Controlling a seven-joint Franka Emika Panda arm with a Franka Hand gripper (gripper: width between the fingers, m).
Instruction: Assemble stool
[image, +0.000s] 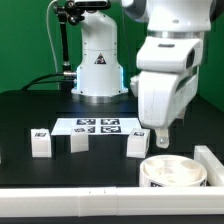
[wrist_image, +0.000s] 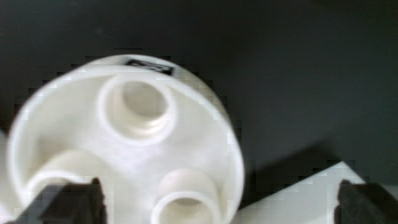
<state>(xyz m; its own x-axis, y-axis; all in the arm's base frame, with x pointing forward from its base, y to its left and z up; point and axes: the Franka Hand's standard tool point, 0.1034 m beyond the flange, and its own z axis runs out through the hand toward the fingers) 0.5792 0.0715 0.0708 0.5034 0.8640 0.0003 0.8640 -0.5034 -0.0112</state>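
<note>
The round white stool seat (image: 172, 172) lies on the black table at the exterior view's lower right, its round sockets facing up. It fills the left half of the wrist view (wrist_image: 125, 130), with a tag on its rim. Three small white tagged legs stand in a row on the table: one (image: 40, 141), a second (image: 78, 140) and a third (image: 137, 144). My gripper (image: 160, 138) hangs just above the seat's far edge, beside the third leg. In the wrist view the gripper (wrist_image: 214, 208) is open and holds nothing. Its dark fingers (wrist_image: 64, 204) stand wide apart, with part of the seat between them.
The marker board (image: 95, 126) lies flat behind the legs, in front of the robot base (image: 97, 65). A long white L-shaped bar (image: 90, 177) runs along the table's front and turns up at the right (image: 212, 160), close to the seat. It also shows in the wrist view (wrist_image: 306, 190).
</note>
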